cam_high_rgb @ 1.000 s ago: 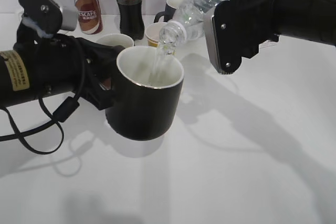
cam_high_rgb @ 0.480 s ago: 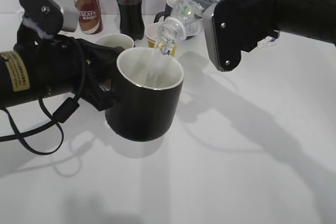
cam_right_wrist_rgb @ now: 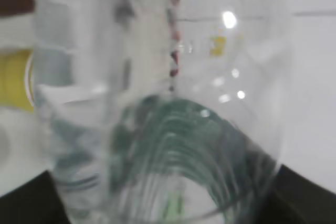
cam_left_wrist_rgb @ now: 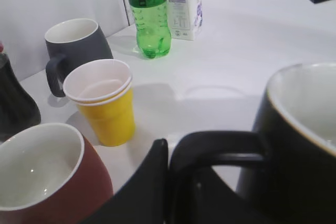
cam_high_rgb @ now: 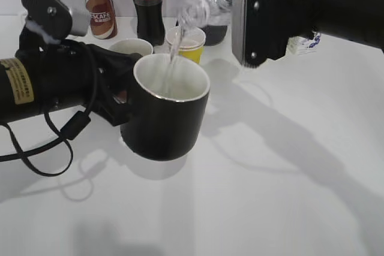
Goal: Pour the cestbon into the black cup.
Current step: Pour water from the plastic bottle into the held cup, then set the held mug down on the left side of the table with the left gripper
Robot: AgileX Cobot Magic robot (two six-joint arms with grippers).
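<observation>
The cestbon [cam_high_rgb: 207, 4] hangs tilted, mouth down and to the left, above and behind the black cup [cam_high_rgb: 165, 109]. A thin stream of water falls from its mouth into the cup's white inside. The right gripper [cam_high_rgb: 252, 13] is clamped around the bottle's body; in the right wrist view the ribbed clear plastic fills the frame. The left gripper [cam_high_rgb: 117, 97] holds the cup by its handle [cam_left_wrist_rgb: 215, 148], jaws closed on the loop, and the cup appears lifted off the table [cam_high_rgb: 270, 178].

The pour looks underway but not finished. To do it well, I would keep the mouth over the middle of the opening, since the stream lands near the far rim, and hold the tilt steady so the water does not surge. The cup should stay level and still.

Behind the cup the room is tight: a yellow cup [cam_high_rgb: 187, 45] stands just beside the stream's path, a brown-red mug [cam_left_wrist_rgb: 50, 179] is near the handle, and a grey mug [cam_left_wrist_rgb: 73, 51], cola bottle [cam_high_rgb: 147, 4] and coffee bottle [cam_high_rgb: 99, 7] line the back edge. The table's front and right lie open for withdrawing.
</observation>
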